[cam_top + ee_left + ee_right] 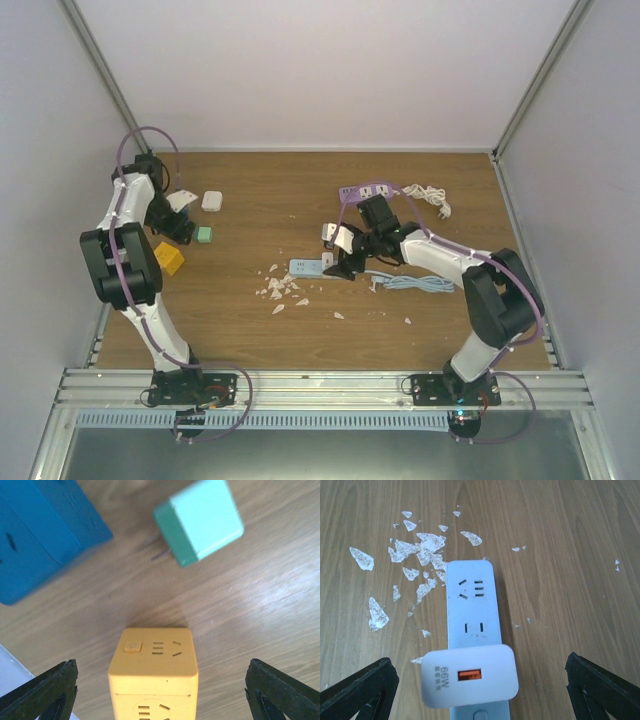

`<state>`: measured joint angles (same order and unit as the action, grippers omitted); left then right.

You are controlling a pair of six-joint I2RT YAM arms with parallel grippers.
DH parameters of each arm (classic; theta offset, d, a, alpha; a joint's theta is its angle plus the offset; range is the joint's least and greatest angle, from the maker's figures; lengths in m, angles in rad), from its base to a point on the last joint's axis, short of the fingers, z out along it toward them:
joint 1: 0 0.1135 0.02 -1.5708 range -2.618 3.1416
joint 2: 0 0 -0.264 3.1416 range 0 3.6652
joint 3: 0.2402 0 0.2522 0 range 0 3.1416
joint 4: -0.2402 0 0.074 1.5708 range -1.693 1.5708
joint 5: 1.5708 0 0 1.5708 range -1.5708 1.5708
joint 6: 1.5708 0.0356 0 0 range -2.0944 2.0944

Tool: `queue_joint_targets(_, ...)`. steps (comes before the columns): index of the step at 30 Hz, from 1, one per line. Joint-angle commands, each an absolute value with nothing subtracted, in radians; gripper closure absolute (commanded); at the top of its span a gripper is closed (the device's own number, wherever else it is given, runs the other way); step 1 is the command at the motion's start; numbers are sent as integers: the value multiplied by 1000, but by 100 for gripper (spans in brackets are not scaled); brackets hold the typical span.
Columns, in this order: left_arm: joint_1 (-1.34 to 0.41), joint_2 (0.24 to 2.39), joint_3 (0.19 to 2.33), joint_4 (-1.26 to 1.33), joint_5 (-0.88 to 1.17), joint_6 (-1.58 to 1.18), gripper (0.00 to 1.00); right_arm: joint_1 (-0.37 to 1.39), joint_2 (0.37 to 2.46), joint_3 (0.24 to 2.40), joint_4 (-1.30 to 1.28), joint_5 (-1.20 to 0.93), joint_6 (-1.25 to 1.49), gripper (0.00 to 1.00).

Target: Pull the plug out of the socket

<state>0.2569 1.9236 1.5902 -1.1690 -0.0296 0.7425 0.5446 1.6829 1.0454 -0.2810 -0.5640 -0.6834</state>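
Observation:
A white charger plug (467, 676) marked 66W sits plugged into a pale blue socket strip (472, 605) that lies flat on the wooden table. My right gripper (479, 680) is open, one finger on each side of the plug and well apart from it. In the top view the right gripper (335, 252) hovers over the strip (303, 267). My left gripper (161, 682) is open too, straddling a yellow cube socket (154, 675) without touching it. A green plug (200, 522) lies loose on the table beyond it, its prongs bare.
A blue cube (40, 535) stands left of the green plug. White flakes (420, 550) litter the table by the strip's far end. The strip's cable (410, 283) trails right. Another strip (370, 190) and a coiled white cord (425, 197) lie further back. A small white block (212, 200) lies by the left arm.

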Motion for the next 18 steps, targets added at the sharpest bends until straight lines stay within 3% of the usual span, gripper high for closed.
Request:
queue_joint_targets(1, 238, 1849, 1649, -1182, 126, 751, 8, 536, 1632, 1008, -290, -551, -710, 7)
queue_joint_targets(8, 142, 1771, 1640, -1146, 287, 813, 1, 492, 1589, 930, -290, -567, -748, 8)
queue_joint_targets(18, -106, 1697, 1540, -1006, 588, 902, 1, 446, 1573, 862, -291, -603, -791, 8)
